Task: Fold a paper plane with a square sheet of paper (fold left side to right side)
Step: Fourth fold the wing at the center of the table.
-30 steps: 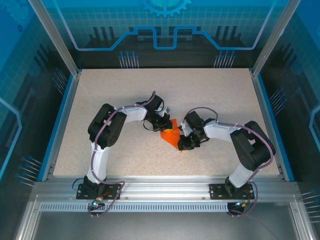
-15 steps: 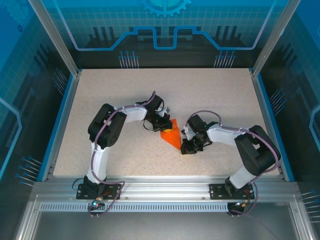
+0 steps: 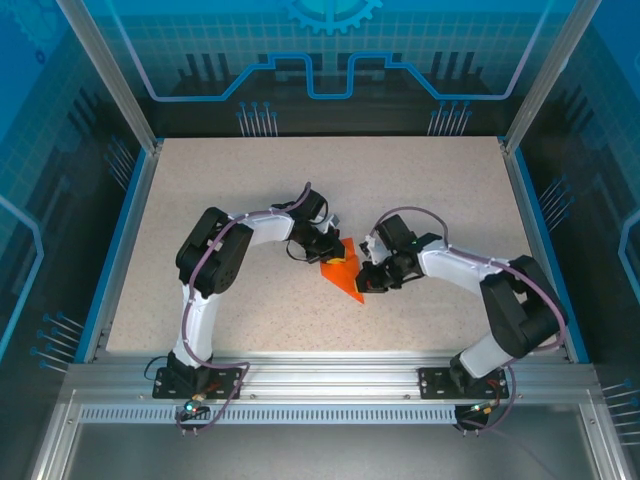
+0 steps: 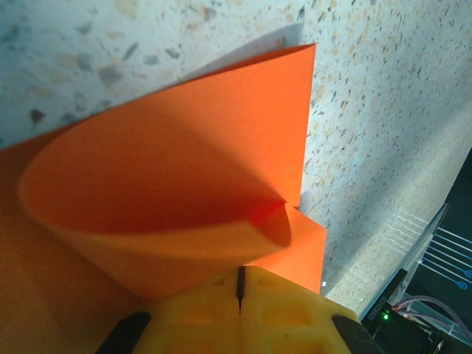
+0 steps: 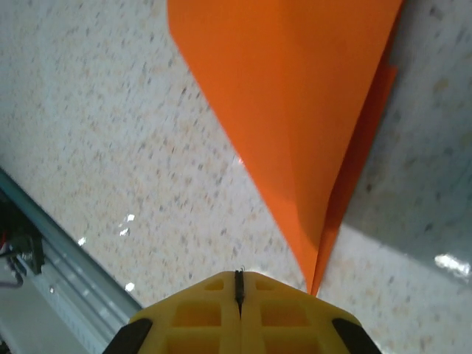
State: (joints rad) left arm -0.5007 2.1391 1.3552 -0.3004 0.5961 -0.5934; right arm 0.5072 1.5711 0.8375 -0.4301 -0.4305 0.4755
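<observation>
**Creasing the left-to-right fold**

Item: square sheet of paper (image 3: 342, 272), part-folded to a point, lying mid-table between both arms.
Left gripper (image 4: 240, 276): closed at the curled flap; we cannot tell if it pinches it.
Right gripper (image 5: 240, 274): closed, apparently empty, at the sheet's point.
Next, we judge: flatten the curl and press the crease.

Shows thin bright orange sheet of paper (image 4: 184, 169) curled into an open loop over pale speckled tabletop (image 4: 383, 110). Shows yellow plastic left gripper (image 4: 240, 284) beneath the loop, jaws pressed seam to seam.
</observation>
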